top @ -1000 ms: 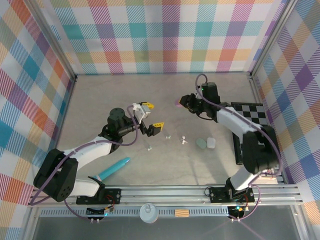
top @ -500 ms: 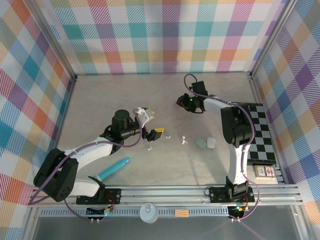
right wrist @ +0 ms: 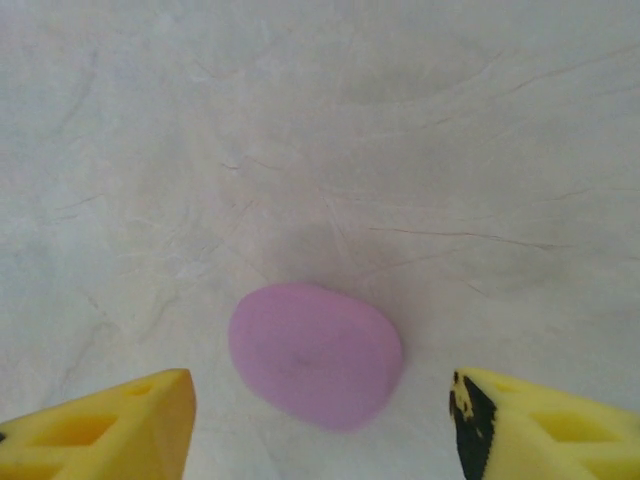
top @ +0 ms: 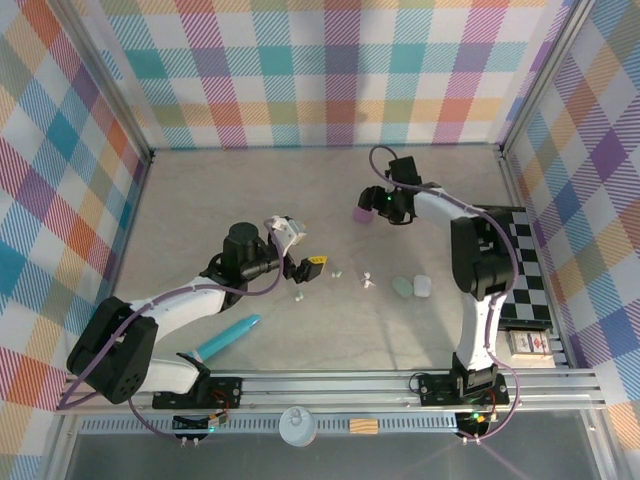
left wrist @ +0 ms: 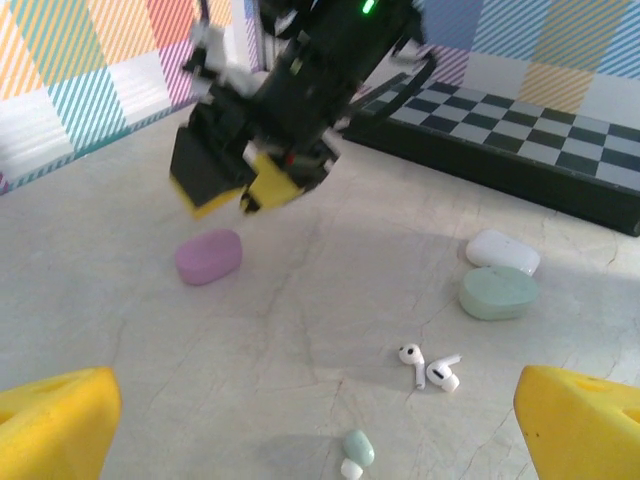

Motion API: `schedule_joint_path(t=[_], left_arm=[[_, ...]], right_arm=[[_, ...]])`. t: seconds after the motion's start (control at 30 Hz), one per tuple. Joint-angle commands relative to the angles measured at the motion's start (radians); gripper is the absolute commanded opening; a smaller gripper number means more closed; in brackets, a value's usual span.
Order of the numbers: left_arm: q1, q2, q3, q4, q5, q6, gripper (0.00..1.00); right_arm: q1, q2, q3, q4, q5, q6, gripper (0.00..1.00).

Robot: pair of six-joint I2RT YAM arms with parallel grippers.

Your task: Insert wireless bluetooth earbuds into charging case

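The purple charging case (right wrist: 315, 355) lies shut on the table between the spread fingers of my right gripper (right wrist: 320, 430), touching neither finger. From above, that right gripper (top: 373, 209) hovers just right of the purple case (top: 362, 214). My left gripper (top: 303, 247) is open and empty at mid-table, facing right. Ahead of it lie two white earbuds (left wrist: 415, 360) side by side and a mint earbud (left wrist: 357, 450) closer in. A mint case (left wrist: 498, 292) and a white case (left wrist: 503, 251) sit shut beyond them. Another small earbud (top: 299, 297) lies near the left gripper.
A long turquoise stick (top: 228, 338) lies near the left arm's base. A black-and-white checkered board (top: 522, 262) runs along the right wall, with a small card box (top: 525, 343) at its near end. Plaid walls enclose the table on three sides.
The right gripper has opened and let go of the purple case, which now rests on the table. The left gripper shifted slightly toward the earbuds and stays open.
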Motion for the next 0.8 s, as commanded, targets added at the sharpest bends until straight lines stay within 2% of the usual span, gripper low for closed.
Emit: schedule_joint_path(t=[0.0, 0.1, 0.17, 0.27, 0.37, 0.57, 0.67, 0.77], left_arm=[[0.003, -0.024, -0.018, 0.055, -0.021, -0.022, 1.00], [0.014, -0.015, -0.022, 0.083, -0.014, -0.035, 1.00], [0.021, -0.007, -0.021, 0.102, -0.008, -0.045, 1.00], [0.035, 0.004, -0.019, 0.132, -0.002, -0.062, 1.00], [0.051, 0.023, -0.011, 0.158, 0.009, -0.079, 1.00], [0.069, 0.033, 0.006, 0.162, 0.021, -0.086, 1.00], [0.074, 0.020, 0.005, 0.147, 0.021, -0.083, 1.00], [0.077, 0.002, -0.001, 0.131, 0.015, -0.079, 1.00]], right_arm=[[-0.007, -0.166, -0.056, -0.091, 0.078, -0.167, 0.73], [-0.007, -0.292, -0.132, -0.156, 0.065, -0.331, 0.77], [-0.007, -0.352, -0.154, -0.279, 0.052, -0.451, 0.77], [-0.007, -0.398, -0.146, -0.473, 0.121, -0.558, 0.77], [0.002, -0.432, -0.162, -0.599, 0.131, -0.579, 0.77], [0.091, -0.443, -0.234, -0.721, 0.164, -0.567, 0.75], [0.146, -0.412, -0.266, -0.733, 0.239, -0.584, 0.74], [0.163, -0.386, -0.290, -0.716, 0.216, -0.586, 0.72]])
